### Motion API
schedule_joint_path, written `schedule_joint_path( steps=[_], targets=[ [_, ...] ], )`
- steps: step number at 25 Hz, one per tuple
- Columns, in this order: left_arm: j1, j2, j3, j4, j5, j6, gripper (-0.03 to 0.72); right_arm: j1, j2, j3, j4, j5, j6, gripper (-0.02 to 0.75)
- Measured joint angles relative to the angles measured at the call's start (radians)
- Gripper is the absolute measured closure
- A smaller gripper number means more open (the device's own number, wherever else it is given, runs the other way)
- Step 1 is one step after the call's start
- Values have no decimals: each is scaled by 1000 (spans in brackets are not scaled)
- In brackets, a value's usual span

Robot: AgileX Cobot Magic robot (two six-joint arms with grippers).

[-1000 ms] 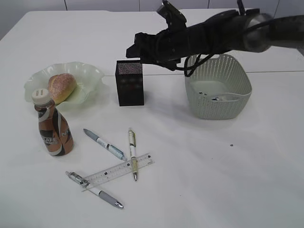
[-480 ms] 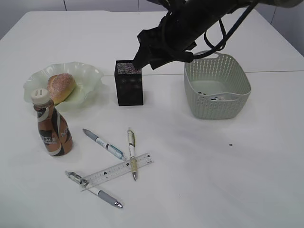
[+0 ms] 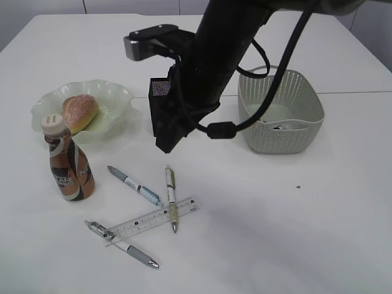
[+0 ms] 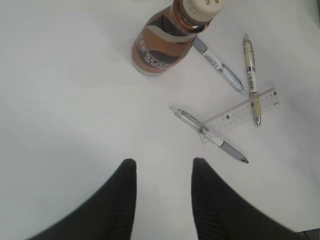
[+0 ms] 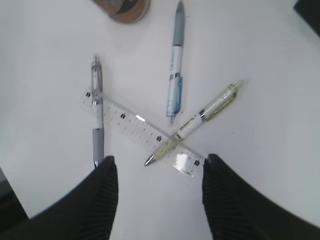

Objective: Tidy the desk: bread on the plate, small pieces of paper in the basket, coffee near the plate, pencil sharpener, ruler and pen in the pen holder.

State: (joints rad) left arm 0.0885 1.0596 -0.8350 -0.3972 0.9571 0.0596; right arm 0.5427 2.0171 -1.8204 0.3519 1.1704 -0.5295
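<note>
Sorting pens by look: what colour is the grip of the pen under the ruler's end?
Grey grip, clear barrel; right wrist view shows it best.

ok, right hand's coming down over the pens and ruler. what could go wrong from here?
1. The ruler lies under the yellow pen and across the grey pen; lifting one probably drags the others.
2. The ruler is flat and clear on the desk, so the open right hand may slip off it.
3. The arm hides much of the pen holder and could knock it.

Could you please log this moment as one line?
right gripper: open above ruler | left gripper: open, empty | bread: on plate
</note>
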Motion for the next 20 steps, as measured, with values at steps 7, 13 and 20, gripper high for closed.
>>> schedule_joint_path(
  steps=[7,13,20],
  targets=[
    [0,0,0,0,-2,0,412,34,-2,42,1,12,-333,344],
    [0,0,0,0,-11,0,412,56,23,42,5,10,-566,344],
    [0,0,0,0,-14,0,412,98,106,42,9,-20,-613,346]
  ],
)
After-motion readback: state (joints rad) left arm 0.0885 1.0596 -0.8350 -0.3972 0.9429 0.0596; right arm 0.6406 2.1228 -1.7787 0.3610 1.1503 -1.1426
